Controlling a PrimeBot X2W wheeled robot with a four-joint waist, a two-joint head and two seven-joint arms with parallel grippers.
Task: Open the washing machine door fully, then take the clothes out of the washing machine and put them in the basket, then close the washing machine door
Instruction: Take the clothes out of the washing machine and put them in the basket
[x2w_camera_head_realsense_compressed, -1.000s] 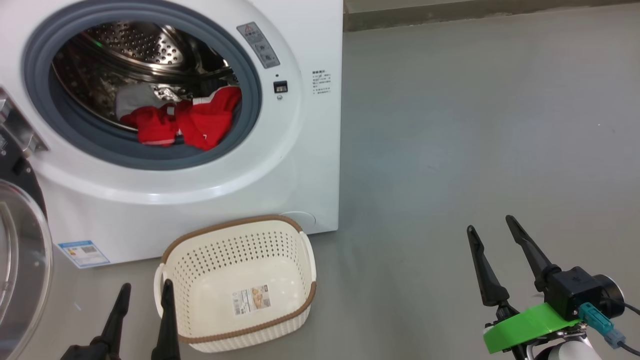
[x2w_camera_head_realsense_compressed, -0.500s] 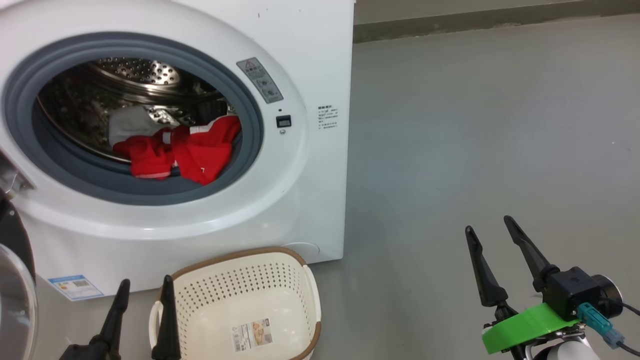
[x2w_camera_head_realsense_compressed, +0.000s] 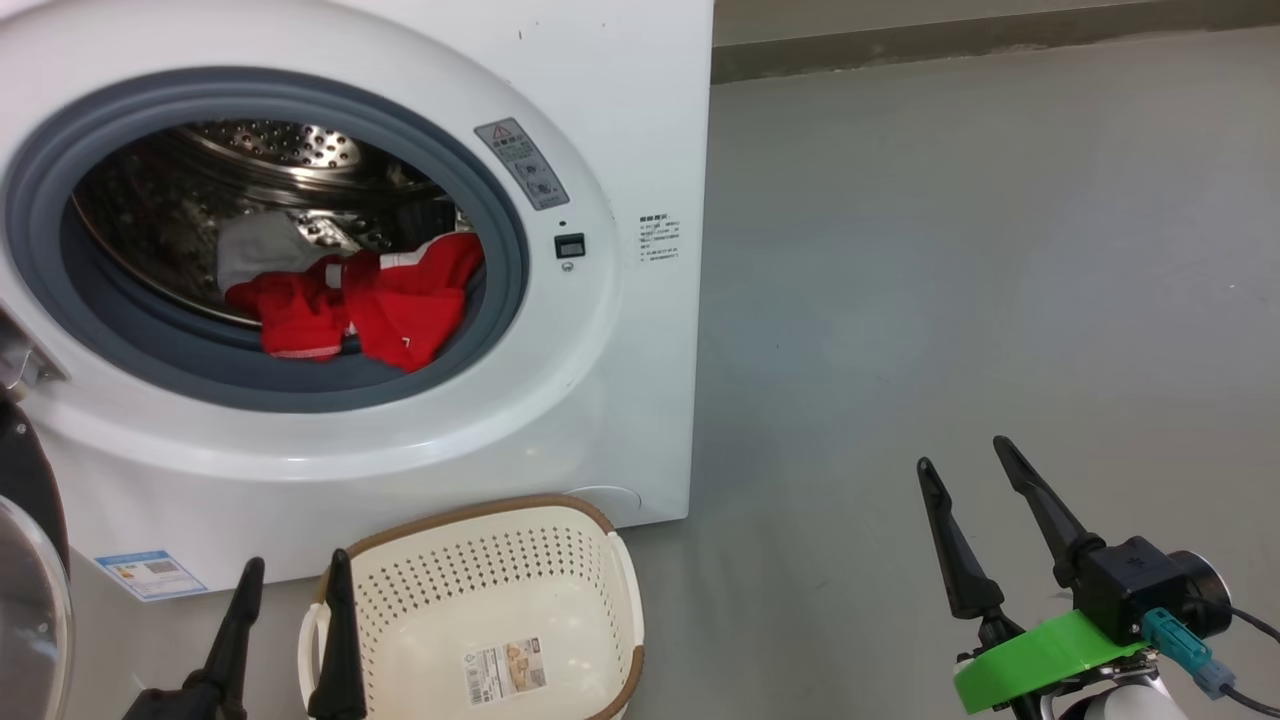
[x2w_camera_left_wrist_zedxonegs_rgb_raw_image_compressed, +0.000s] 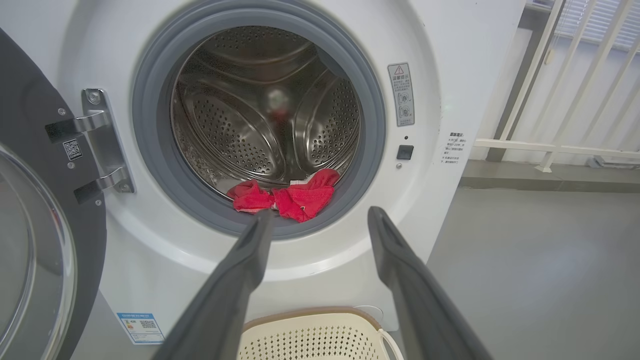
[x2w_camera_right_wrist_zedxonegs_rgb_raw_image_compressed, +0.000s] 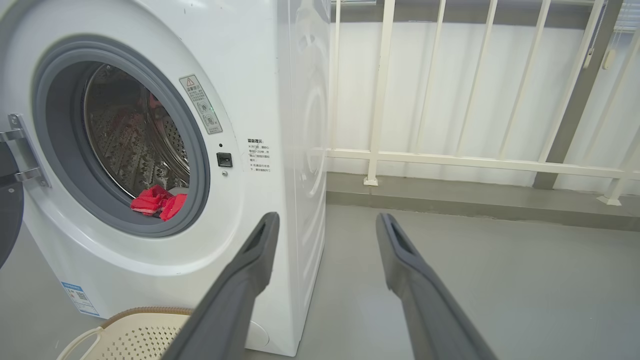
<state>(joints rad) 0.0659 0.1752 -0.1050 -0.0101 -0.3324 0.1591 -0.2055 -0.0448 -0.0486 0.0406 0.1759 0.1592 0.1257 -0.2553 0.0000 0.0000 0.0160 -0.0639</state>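
Fingers of the left gripper (x2w_camera_head_realsense_compressed: 295, 558) stand parted and empty at the bottom of the head view, just left of the basket (x2w_camera_head_realsense_compressed: 460, 512). In the left wrist view they frame the lower lip of the drum opening. The right gripper (x2w_camera_head_realsense_compressed: 960, 452) is spread too and holds nothing, well off to the right over the bare floor (x2w_camera_head_realsense_compressed: 950, 250).

Over the last second the head view has swung, so the washing machine (x2w_camera_head_realsense_compressed: 620, 120) sits lower in it and the basket has slid toward the bottom edge. That is the camera moving, not the things. The right gripper has dipped a little, while the left has hardly shifted. The clothes (x2w_camera_head_realsense_compressed: 360, 305) lie as they did — a red heap at the front of the drum, resting against the grey seal (x2w_camera_head_realsense_compressed: 500, 260). Nothing has been taken out, so I judge the robot is squaring up for its first reach.

The door (x2w_camera_head_realsense_compressed: 30, 600) is cut off at the left edge. It looks swung well aside, but whether it is fully open cannot be told. The basket's near side runs out of frame. A pale grey piece behind the red may be part of the same garments — hard to say.
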